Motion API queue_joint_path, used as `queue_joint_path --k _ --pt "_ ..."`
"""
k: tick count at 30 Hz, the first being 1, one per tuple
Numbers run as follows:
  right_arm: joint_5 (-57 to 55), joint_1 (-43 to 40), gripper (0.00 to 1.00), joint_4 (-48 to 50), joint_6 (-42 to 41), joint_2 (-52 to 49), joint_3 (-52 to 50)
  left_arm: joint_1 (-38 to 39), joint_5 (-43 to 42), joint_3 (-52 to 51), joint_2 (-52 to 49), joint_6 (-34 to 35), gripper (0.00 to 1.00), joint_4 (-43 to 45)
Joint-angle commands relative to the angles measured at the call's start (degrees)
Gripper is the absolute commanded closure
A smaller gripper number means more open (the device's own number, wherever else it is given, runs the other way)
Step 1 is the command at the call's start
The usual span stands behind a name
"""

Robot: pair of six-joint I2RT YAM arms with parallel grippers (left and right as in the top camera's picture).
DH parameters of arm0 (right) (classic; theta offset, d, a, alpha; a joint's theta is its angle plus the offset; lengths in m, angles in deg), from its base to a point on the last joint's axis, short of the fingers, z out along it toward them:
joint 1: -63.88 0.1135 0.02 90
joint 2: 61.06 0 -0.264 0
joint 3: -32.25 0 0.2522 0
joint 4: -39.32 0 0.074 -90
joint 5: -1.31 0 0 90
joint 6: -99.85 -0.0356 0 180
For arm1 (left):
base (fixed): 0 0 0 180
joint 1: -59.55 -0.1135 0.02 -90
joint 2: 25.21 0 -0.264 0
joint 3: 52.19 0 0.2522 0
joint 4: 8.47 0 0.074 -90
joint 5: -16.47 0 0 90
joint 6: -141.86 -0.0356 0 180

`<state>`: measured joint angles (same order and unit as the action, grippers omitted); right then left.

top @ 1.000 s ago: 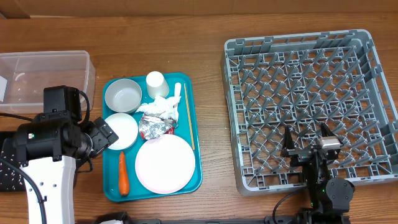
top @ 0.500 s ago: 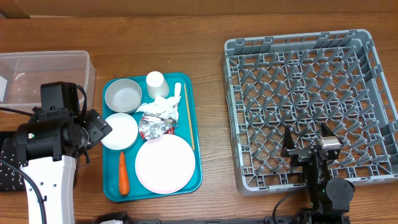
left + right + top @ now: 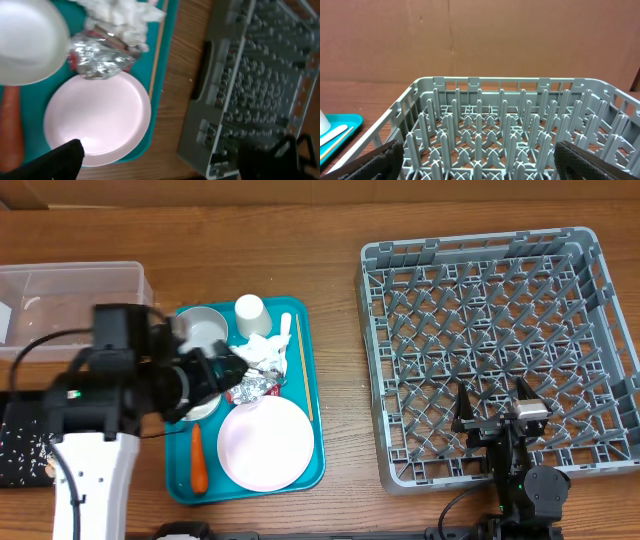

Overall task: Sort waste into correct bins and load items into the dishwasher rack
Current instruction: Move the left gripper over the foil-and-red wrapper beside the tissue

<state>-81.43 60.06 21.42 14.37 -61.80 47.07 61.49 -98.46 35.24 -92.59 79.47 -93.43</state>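
The left hand (image 3: 167,161) hangs released, gripping nothing, over the teal tray (image 3: 316,445) on the counter, above a white bowl (image 3: 25,45). The foil (image 3: 252,387), napkin (image 3: 258,352) and plate (image 3: 265,442) lie just beside it. The right hand (image 3: 492,408), also released, sits over the rack's (image 3: 480,242) near edge. The clear tub (image 3: 70,295) stands left of the tray.

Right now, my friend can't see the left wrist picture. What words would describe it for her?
A pale pink plate lies on a teal tray, with crumpled silver foil and a white napkin above it and a white bowl at upper left. A grey dishwasher rack sits to the right on the table.
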Motion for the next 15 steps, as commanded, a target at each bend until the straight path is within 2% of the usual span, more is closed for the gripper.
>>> queue_joint_path --k 1,4,7,13,15 --pt "0.35 -0.33 0.00 0.17 0.00 0.57 -0.61 9.40 1.09 1.09 -2.62 -3.17 0.00 3.41" --pt "0.35 -0.33 0.00 0.17 0.00 0.57 -0.61 14.40 4.63 1.09 -5.31 -3.19 0.00 8.24" --pt "0.35 -0.33 0.00 0.17 0.00 0.57 -0.61 16.26 3.76 1.09 -8.24 -2.10 0.00 13.60" --pt "0.35 -0.33 0.00 0.17 0.00 0.57 -0.61 16.44 9.16 1.09 -14.29 13.20 0.00 14.62" --pt "0.35 -0.33 0.00 0.17 0.00 0.57 -0.59 16.44 9.09 1.09 -16.50 15.26 0.00 14.73"
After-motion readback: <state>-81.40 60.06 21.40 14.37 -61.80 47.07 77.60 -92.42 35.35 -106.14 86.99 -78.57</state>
